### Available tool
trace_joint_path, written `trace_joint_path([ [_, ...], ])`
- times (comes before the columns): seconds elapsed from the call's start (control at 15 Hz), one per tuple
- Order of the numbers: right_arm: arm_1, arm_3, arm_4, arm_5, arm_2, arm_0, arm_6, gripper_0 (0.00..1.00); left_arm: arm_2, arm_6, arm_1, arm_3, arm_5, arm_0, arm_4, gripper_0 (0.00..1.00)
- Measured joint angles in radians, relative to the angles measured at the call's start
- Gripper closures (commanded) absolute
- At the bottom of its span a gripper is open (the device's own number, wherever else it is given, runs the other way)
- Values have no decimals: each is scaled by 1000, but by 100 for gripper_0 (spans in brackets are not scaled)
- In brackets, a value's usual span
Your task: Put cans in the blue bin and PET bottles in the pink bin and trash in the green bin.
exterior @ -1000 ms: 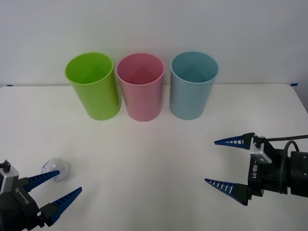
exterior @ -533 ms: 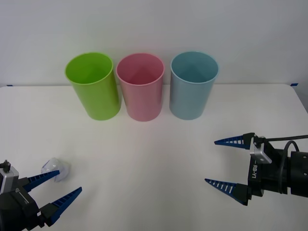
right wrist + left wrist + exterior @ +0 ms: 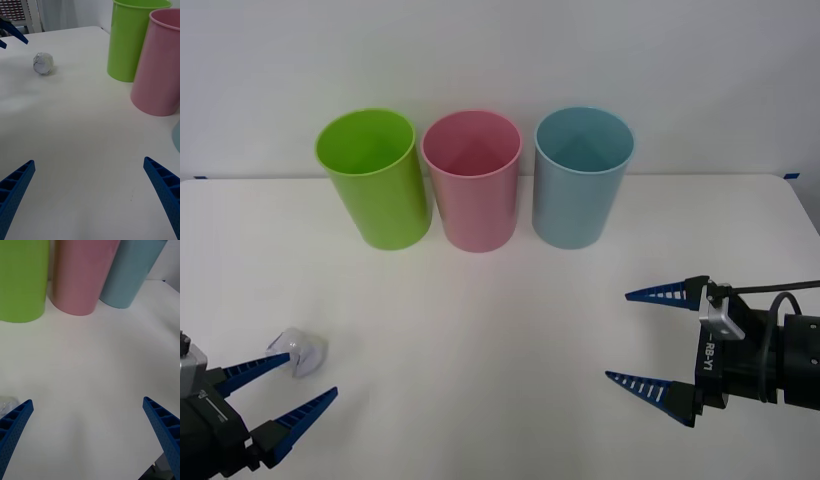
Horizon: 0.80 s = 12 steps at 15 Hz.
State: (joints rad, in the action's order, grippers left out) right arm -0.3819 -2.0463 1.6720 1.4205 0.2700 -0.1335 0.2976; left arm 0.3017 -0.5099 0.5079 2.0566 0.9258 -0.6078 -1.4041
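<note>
Plastic bins, three in a row at the far side of a white table (image 3: pixel 500 300): green bin (image 3: pixel 375 180), pink bin (image 3: pixel 473 182) and blue bin (image 3: pixel 580 178), each a smooth, tall cup with a round rim, tapering slightly toward the base. Taking the pink bin as landmark, the green bin stands just beside it on the robot's left and the blue bin just beside it on the right; whether the walls touch cannot be told. In the left wrist view all three rims are cut off, and only a sliver of the blue bin's wall enters the right wrist view.

Trash (image 3: pixel 300 350): a small whitish, translucent, wrinkled wad lying on the table well in front of the pink bin and far to its left, nearer the robot than the green bin. It looks roughly ball-shaped in the right wrist view (image 3: pixel 43 63); in the left wrist view just its edge peeks beside one finger.

Left gripper (image 3: pixel 275 390): ribbed blue fingers spread wide, pointing toward the bins, holding nothing, with the upper fingertip just beside the trash; contact cannot be made out. Its body is partly cut off at the frame corner.

Right gripper (image 3: pixel 642 335): fingers likewise spread apart and empty, well above the table, well in front of the pink bin and to its right, pointing leftward
</note>
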Motion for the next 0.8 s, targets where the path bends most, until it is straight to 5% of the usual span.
trace_joint_path([
  [0.33, 0, 0, 0, 0, 0, 0, 0, 0, -34, -122, 49, 14, -90, -6, -36, 0],
  [0.6, 0, 0, 0, 0, 0, 0, 0, 0, -129, -303, 191, 45, -306, -25, -80, 0],
  [0.8, 0, 0, 0, 0, 0, 0, 0, 0, -150, -470, 272, 58, -350, -14, -156, 0],
])
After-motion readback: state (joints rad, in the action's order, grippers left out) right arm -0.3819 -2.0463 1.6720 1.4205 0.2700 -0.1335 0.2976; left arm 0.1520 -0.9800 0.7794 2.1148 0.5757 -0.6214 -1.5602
